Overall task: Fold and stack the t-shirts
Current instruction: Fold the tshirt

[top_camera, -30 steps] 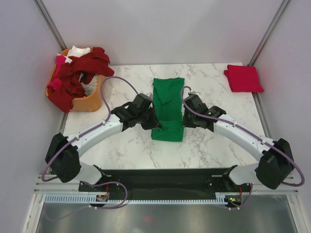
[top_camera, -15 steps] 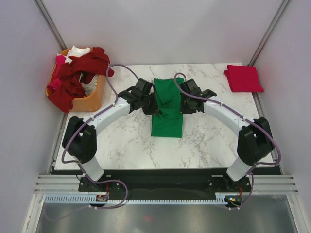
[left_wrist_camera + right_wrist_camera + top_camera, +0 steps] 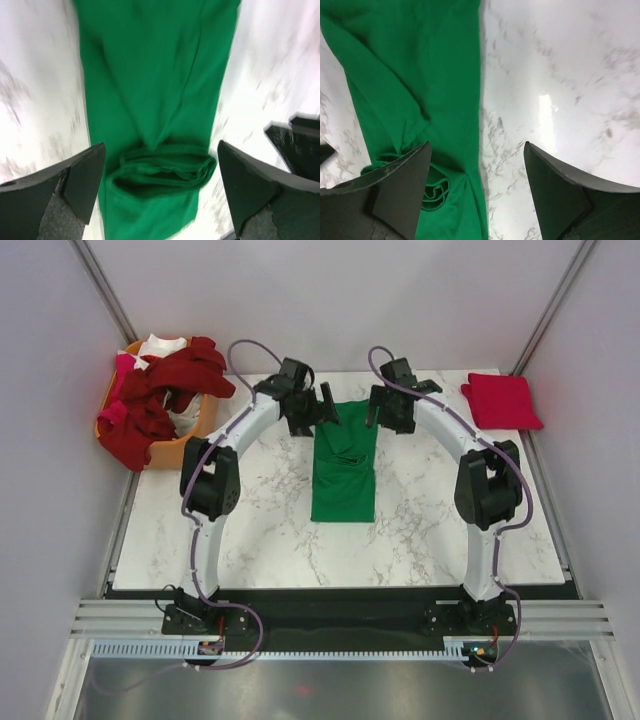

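Note:
A bright green t-shirt [image 3: 345, 465] lies as a long narrow strip in the middle of the table, with a bunched fold across its middle. My left gripper [image 3: 326, 405] hovers open over the shirt's far left corner; in its wrist view [image 3: 161, 150] the bunched cloth lies loose between the fingers [image 3: 82, 177]. My right gripper [image 3: 377, 408] stands open at the shirt's far right corner, straddling the shirt's right edge [image 3: 476, 147]. A bright red t-shirt [image 3: 500, 401] lies folded at the far right. Dark red, white and pink shirts [image 3: 160, 390] spill from the basket.
An orange basket [image 3: 185, 445] stands at the table's far left corner. White marble table top [image 3: 250, 530] shows on both sides of the green strip. Grey walls enclose the table on the left, back and right.
Both arms swung from the shirt's near half to its far end, leaving a fold of green cloth at its middle. Both grippers, shut before, now stand open with the cloth released.

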Controlling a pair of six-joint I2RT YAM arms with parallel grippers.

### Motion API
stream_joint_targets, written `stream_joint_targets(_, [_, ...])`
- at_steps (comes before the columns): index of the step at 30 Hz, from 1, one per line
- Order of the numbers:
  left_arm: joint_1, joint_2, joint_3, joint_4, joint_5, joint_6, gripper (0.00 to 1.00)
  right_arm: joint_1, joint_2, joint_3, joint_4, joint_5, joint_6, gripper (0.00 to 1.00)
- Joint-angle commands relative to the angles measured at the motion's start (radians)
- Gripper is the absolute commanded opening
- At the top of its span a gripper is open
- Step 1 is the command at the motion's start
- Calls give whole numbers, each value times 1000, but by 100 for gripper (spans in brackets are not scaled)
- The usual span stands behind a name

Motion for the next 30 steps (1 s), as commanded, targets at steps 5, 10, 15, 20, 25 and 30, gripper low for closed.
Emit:
stream_joint_targets(5, [41, 30, 404, -216, 22, 139, 99, -23, -183, -23, 22, -67, -62, 73])
stream_joint_targets(10, [12, -178, -7, -124, 10, 161, 92, 35, -325, -374, 213, -320, -55, 47])
stream_joint_targets(15, [-44, -402, -376, 29, 14, 135, 89, 81, -248, -430, 304, -431, -54, 11])
stream_joint_targets(20, [-105, -494, -644, 184, 40, 90, 86, 81, -121, -346, 305, -475, -42, 4])
stream_joint_targets(25, [-131, -427, -702, 229, 71, 66, 82, 71, -44, -272, 291, -448, -45, 3])
stream_joint_targets(30, [-148, -424, -728, 240, 63, 66, 82, 19, 19, -202, 274, -437, -54, 3])
